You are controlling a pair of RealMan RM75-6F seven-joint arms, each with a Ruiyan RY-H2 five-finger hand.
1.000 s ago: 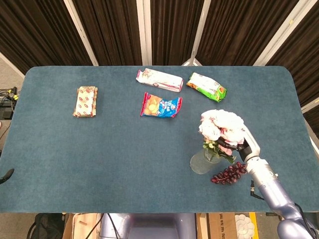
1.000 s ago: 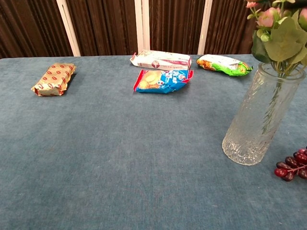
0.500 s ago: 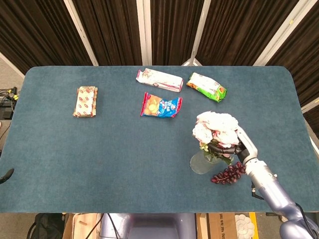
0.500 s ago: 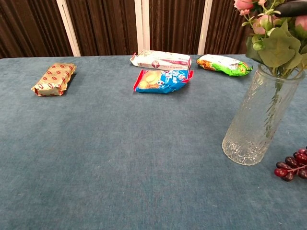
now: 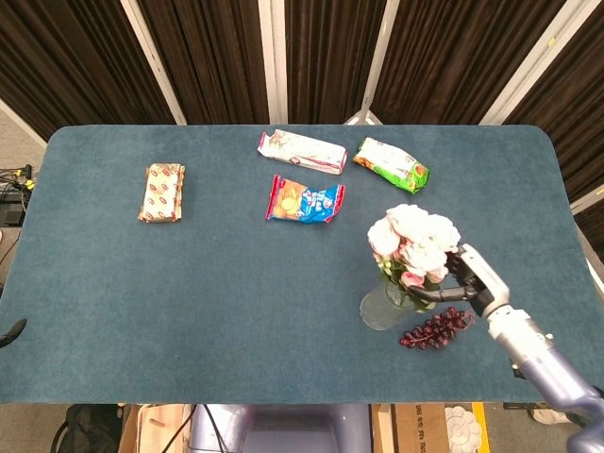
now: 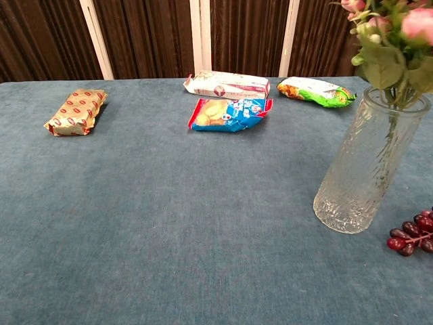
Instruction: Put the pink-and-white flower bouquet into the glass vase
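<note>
The right hand [image 5: 474,276] has drawn back toward the right edge of the table [image 5: 189,302] since half a second ago; its fingers [image 5: 444,293] are now spread and hold nothing, one dark fingertip reaching toward the stems just beside the vase rim. The pink-and-white flower bouquet [image 5: 413,242] stands with its stems in the glass vase [image 6: 365,169], near the front right corner, and has tipped back a little to the right. The left hand is out of sight but for a dark fingertip at the left edge.

Just right of the vase base lies a bunch of dark grapes [image 5: 436,329]. Toward the back edge lie a white packet [image 5: 302,151], a green packet [image 5: 391,165] and a blue snack bag [image 5: 305,200]; a tan red-printed packet [image 5: 162,192] lies toward the left. No writing is readable.
</note>
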